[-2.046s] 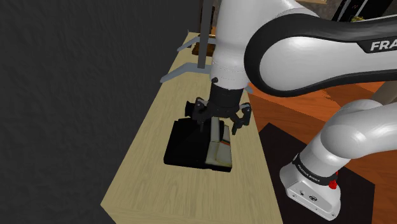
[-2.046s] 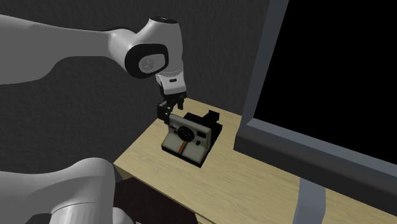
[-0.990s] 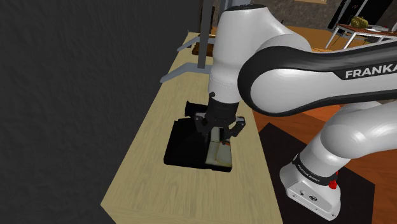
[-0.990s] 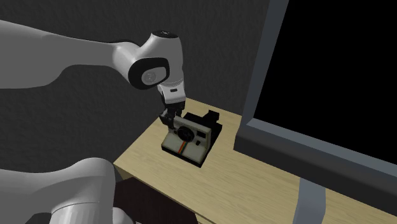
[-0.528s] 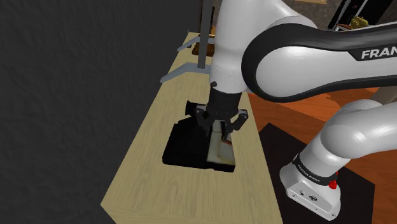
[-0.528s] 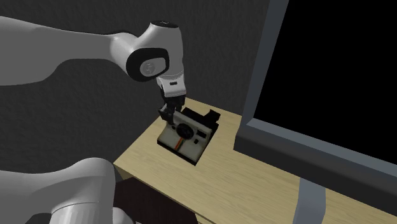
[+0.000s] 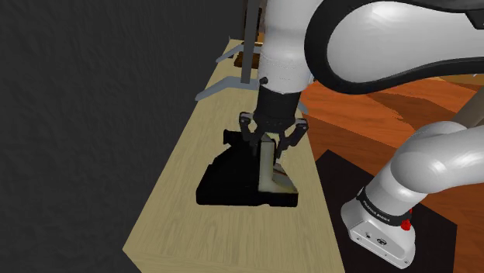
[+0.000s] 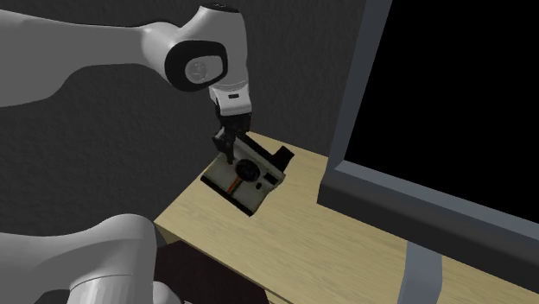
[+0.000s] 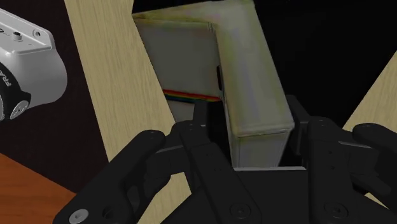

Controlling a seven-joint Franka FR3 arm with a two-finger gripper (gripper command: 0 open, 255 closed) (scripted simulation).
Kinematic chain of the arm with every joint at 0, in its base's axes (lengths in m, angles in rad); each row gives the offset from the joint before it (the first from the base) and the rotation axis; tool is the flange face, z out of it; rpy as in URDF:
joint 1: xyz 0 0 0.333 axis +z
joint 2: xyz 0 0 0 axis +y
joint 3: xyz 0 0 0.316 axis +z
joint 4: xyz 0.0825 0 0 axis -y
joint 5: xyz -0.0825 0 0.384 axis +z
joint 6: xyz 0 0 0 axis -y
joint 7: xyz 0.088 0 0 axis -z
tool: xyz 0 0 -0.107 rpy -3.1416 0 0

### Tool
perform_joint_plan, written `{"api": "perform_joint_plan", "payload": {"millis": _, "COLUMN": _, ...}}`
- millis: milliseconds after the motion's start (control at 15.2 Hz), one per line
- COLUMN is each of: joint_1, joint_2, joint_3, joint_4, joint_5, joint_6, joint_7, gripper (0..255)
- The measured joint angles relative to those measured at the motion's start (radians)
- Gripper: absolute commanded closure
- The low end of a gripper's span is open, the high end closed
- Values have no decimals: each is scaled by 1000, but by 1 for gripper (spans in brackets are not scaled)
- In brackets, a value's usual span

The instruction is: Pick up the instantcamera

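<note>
The instant camera has a cream front with a round lens and a rainbow stripe, and a black back. It hangs tilted just above the light wooden desk. My gripper is shut on its upper edge. From the shoulder view, the gripper comes straight down onto the camera, whose black back points to that view's left. Up close, the fingers clasp the cream body from both sides.
A large monitor with a grey frame stands at the second exterior view's right; its grey foot lies behind the camera in the shoulder view. A dark wall runs along the desk's far side. The arm's base stands beside the desk.
The gripper came down, shut on the camera's top edge and has risen. The camera has left the desk and tipped, with its lower end swinging outward.
</note>
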Motion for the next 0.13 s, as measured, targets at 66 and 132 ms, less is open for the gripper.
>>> {"api": "perform_joint_plan", "payload": {"millis": 66, "joint_1": 1, "joint_2": -4, "joint_3": -8, "joint_4": 8, "joint_5": -4, "joint_6": -13, "joint_7": 0, "gripper": 255}}
{"api": "perform_joint_plan", "payload": {"millis": 132, "joint_1": 2, "joint_2": -7, "joint_3": -10, "joint_4": 13, "joint_5": -4, "joint_6": -20, "joint_7": 2, "gripper": 255}}
